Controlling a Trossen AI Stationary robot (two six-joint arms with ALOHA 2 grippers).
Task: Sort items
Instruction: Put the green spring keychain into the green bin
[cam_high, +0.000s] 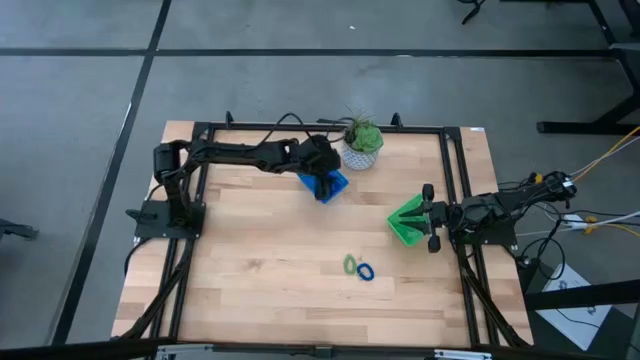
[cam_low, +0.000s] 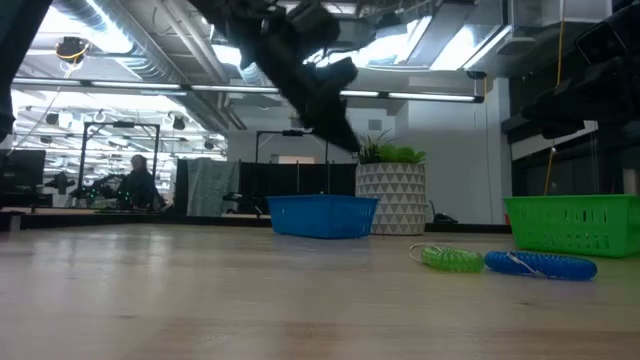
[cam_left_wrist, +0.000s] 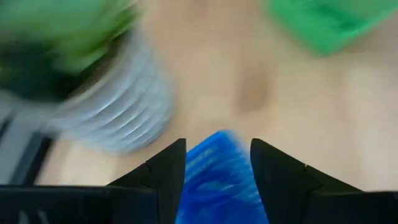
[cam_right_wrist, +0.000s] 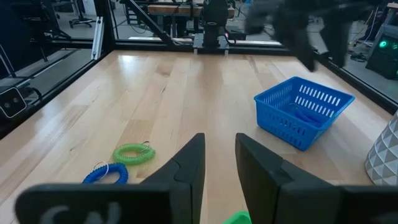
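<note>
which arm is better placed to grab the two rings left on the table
Right, probably: its claw waits open by the green tray, near the green ring and blue ring. The left claw hangs over the blue tray.

In your left wrist view, motion blur smears the white patterned plant pot (cam_left_wrist: 115, 106) and the square blue plastic tray (cam_left_wrist: 217, 177), whose contents you cannot make out. The green plastic basket (cam_low: 580, 223) is cut off by the low view's edge.

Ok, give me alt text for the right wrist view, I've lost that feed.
Two loose rings, a green ring and a blue ring, lie side by side on the wooden table. Beyond the right gripper, fingers slightly apart, sits the blue tray, under the blurred left arm.
</note>
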